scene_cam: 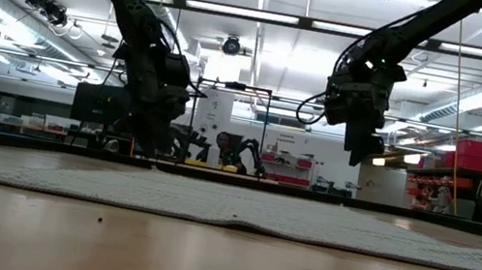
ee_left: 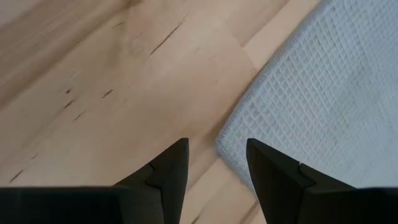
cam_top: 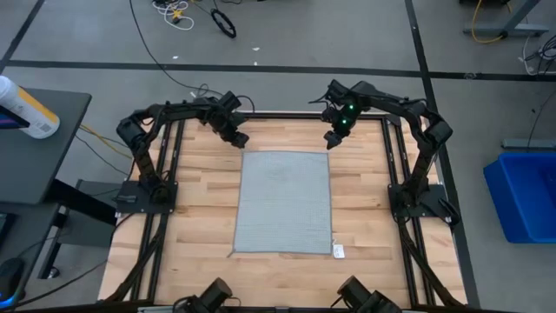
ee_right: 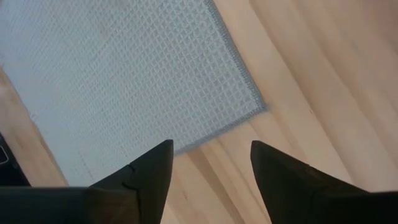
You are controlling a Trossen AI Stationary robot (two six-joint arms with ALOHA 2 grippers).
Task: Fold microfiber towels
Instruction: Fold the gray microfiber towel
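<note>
The towel (cam_top: 285, 203) lies spread flat and unfolded in the middle of my table (cam_top: 200, 191), long side running from 12 to 6 o'clock; its small white tag (cam_top: 338, 251) sits at the corner near 5 o'clock; I see no crease or doubled layer anywhere, so by my reading no fold has been made and the whole job is still ahead.

My left gripper (cam_top: 239, 137) hovers just beyond the towel's 11 o'clock corner; its wrist camera shows the fingers (ee_left: 165, 171) parted with nothing between them, the cloth's rounded corner just beside one tip. My right gripper (cam_top: 334, 137) hangs above the 1 o'clock corner, likewise spread and empty, with that corner lying just ahead of its fingers (ee_right: 149, 168); from table height both sit clear above the cloth, not touching it.

I judge this as the approach to the first pinch: both far corners need grasping, then carrying toward 6 o'clock; every fold remains to be done.
</note>
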